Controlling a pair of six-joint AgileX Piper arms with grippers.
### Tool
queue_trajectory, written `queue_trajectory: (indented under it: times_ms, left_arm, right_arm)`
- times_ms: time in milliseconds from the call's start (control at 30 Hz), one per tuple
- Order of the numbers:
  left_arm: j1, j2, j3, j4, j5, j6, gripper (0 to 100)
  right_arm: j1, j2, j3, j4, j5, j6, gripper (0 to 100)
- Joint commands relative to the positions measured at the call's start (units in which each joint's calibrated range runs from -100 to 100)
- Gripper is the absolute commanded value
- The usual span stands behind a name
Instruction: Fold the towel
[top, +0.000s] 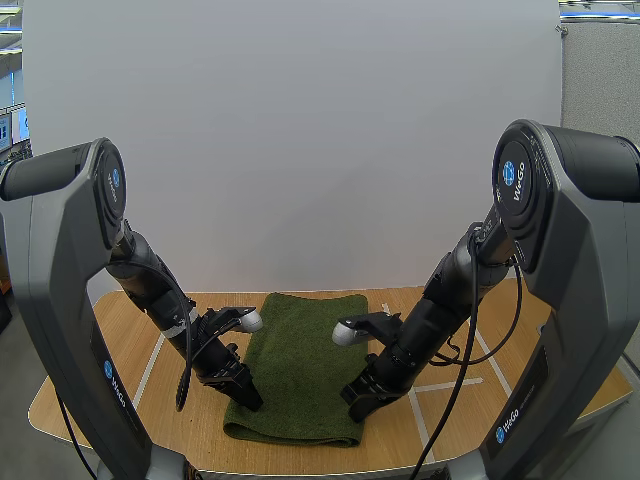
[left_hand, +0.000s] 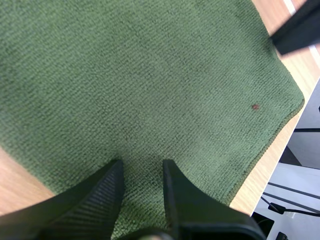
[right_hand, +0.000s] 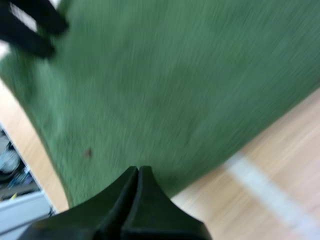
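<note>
A green towel lies flat on the wooden table.

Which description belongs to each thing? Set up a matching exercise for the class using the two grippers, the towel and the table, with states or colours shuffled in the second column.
Column one:
1. left gripper
2. right gripper
3. towel
4. table

Column two:
A. wooden, with white lines
B. shut, fingers together
C. green, lying on the table
D. open, fingers apart

Pairs: 1-D; 2-B; 3-C; 4-A
</note>
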Motion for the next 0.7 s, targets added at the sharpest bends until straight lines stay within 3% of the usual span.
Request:
queue_trajectory:
  times_ms: [0, 167, 400, 667]
  left_arm:
    - [0.04, -3.1, 1.3, -1.0, 1.5, 0.5, 45]
    - [0.04, -7.1, 1.3, -2.1, 8.2, 0.1, 39]
    - [0.04, -12.3, 1.3, -2.6, 8.6, -1.4, 33]
    - [0.04, -18.6, 1.3, -2.6, 8.6, -2.2, 24]
  right_arm:
    - [0.0, -4.2, -6.8, 4.7, -5.3, -0.4, 0]
    - [0.0, -1.1, -15.5, 4.9, -13.7, 1.9, 0]
    - [-0.1, 10.5, -29.6, 5.5, -18.9, 5.9, 0]
    - [-0.1, 18.6, -37.5, 5.3, -27.2, 7.6, 0]
